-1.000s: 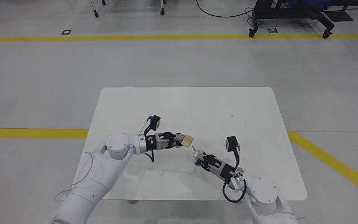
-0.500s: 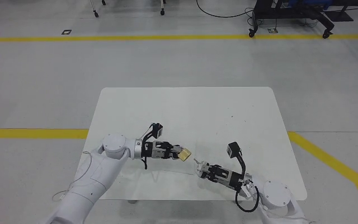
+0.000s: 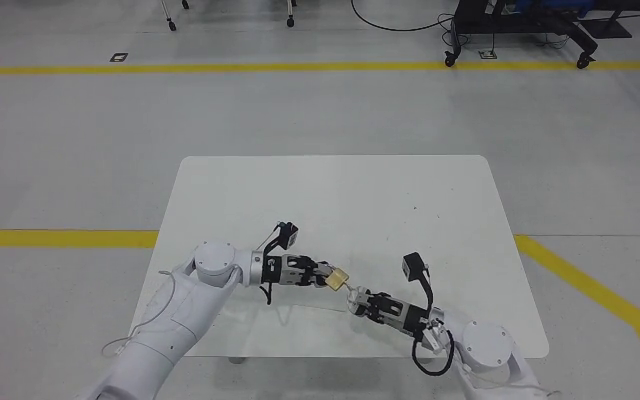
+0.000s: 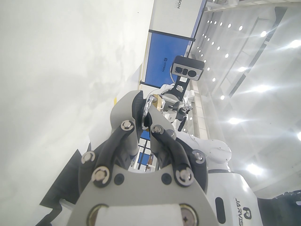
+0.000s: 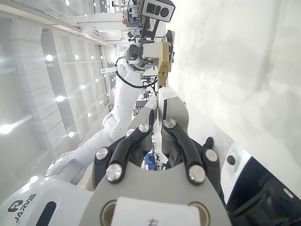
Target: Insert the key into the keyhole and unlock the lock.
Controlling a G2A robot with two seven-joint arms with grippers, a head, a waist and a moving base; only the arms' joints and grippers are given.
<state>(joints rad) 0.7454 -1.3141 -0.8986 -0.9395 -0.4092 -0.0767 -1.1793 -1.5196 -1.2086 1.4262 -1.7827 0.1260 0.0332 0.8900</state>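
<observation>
Since half a second ago the left gripper (image 3: 324, 274) has carried the lock (image 3: 337, 278) a little to the right. The right gripper (image 3: 355, 296) has come left towards it, so the gap between them has closed. A second ago both were farther from the near edge of the table (image 3: 440, 200). Now they meet over its near middle, the lock on the left and the key (image 3: 349, 291) on the right.

In the top view the key's tip lies right against the lock's right end. That view does not settle whether the two touch.

The left wrist view shows what the top view hides. The left gripper's jaws are clenched on the steel shackle (image 4: 146, 108), and the brass body sticks out just past the fingertips.

The right wrist view gives the other side. The lock's end face is turned towards the right gripper, and the keyhole (image 5: 162, 73) on it is uncovered. The right gripper's jaws are clenched on the key, which is seen edge-on between the pads. The key points at the lock and its tip is close under the brass body. I cannot tell whether the tip has entered the keyhole.
</observation>
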